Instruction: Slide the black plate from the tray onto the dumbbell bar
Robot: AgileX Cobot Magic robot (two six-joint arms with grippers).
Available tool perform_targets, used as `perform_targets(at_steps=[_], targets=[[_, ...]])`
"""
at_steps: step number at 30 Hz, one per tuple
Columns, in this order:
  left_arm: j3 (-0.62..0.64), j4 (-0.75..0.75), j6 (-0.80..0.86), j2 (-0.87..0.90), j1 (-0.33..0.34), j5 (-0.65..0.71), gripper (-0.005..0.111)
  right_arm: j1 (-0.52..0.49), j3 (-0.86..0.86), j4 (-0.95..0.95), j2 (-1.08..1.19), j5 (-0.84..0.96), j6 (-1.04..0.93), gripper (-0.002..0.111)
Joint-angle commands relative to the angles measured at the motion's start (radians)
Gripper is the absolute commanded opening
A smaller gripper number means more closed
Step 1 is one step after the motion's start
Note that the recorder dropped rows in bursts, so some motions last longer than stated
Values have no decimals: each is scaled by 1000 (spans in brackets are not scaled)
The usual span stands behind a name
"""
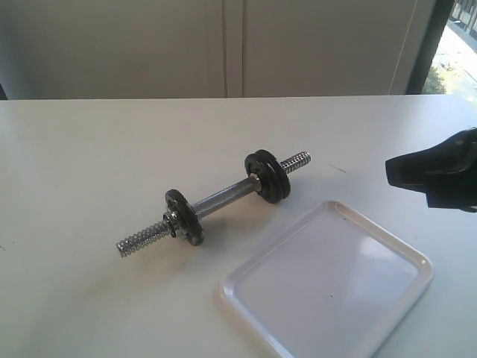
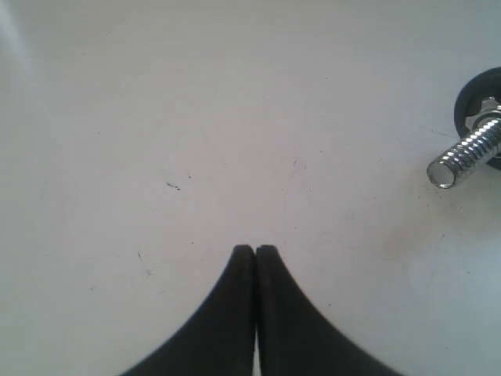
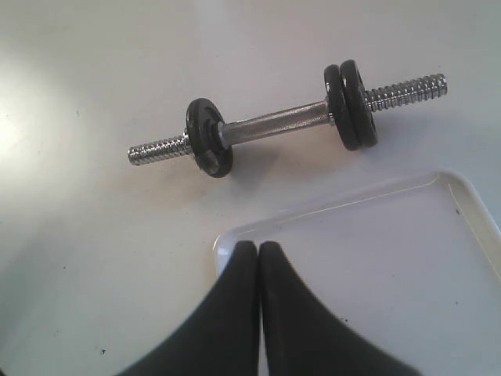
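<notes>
The right gripper (image 3: 258, 249) is clenched with its fingers pressed together and nothing between them. It hangs at the right edge of the scene, just past the far right side of the tray (image 1: 328, 287); in the right wrist view its tips sit over the tray's rim. The tray lies near and right on the table (image 1: 89, 164). Beside it to the left, the bar (image 1: 223, 198) lies slantwise, running from near left to far right, close to the tray but apart from it. The plate (image 1: 277, 179) is on the bar at its far right end, touching a second disc (image 1: 257, 168), with bare thread sticking out beyond. A single disc (image 1: 184, 216) and a nut (image 2: 485, 110) sit toward the near left end. The left gripper (image 2: 254, 251) is also clenched on nothing, over bare table near the bar's left threaded tip.
</notes>
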Motion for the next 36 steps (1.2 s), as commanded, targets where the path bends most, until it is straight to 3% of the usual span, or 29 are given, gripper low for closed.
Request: perform_targets(at_steps=[1,10,15,36], targets=[[3,41,-78,-5,-1,-5,0,2,3,-3,-7,-7,-4,0],[3,41,-77,-5,-1,-9,0,2,3,-3,-7,-7,-4,0],[3,41,34,-5,-1,-11,0,2,3,-3,-7,-7,-4,0],[3,41,48,-5,-1,-13,0,2,3,-3,-7,-7,-4,0]])
